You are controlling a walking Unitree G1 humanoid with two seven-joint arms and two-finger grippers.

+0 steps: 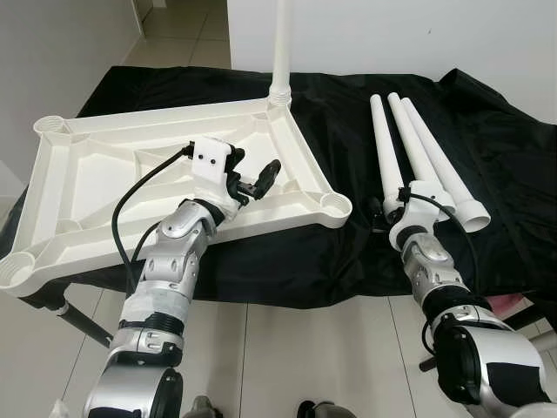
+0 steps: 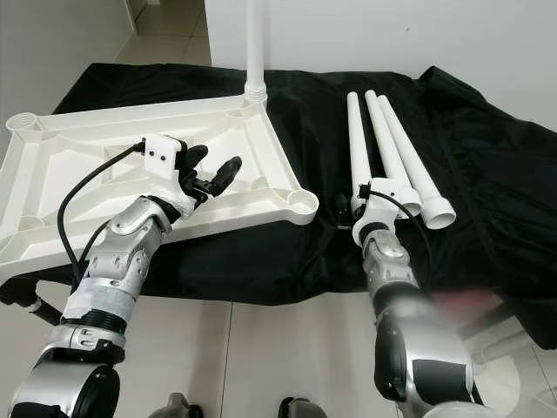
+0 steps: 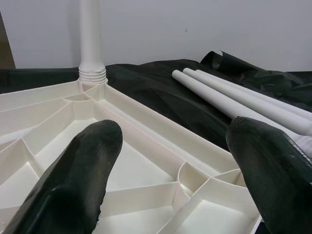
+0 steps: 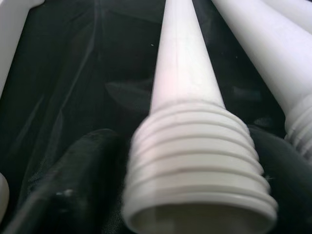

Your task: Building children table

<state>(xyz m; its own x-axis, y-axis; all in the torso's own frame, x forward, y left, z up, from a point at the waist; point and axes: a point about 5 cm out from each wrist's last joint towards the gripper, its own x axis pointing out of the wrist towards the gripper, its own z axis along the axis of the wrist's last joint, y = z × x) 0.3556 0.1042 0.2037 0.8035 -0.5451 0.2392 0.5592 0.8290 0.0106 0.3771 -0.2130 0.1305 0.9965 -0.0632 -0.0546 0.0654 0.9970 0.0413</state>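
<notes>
The white table top (image 1: 104, 174) lies upside down on the black cloth, ribs facing up. One white leg (image 1: 281, 43) stands screwed into its far corner socket. Three loose legs (image 1: 418, 139) lie side by side to the right. My left gripper (image 1: 257, 170) hovers open over the table top's right part, nothing between its fingers (image 3: 83, 170). The right gripper (image 1: 392, 207) is at the near, threaded end of the leftmost loose leg (image 4: 195, 161), one open finger (image 4: 73, 190) on each side of the thread. That leg still rests on the cloth.
The black cloth (image 1: 348, 113) covers a low table whose front edge is just before me, with tiled floor (image 1: 305, 348) below. An empty corner socket (image 1: 334, 207) sits at the table top's near right. A white wall (image 1: 392, 35) stands behind.
</notes>
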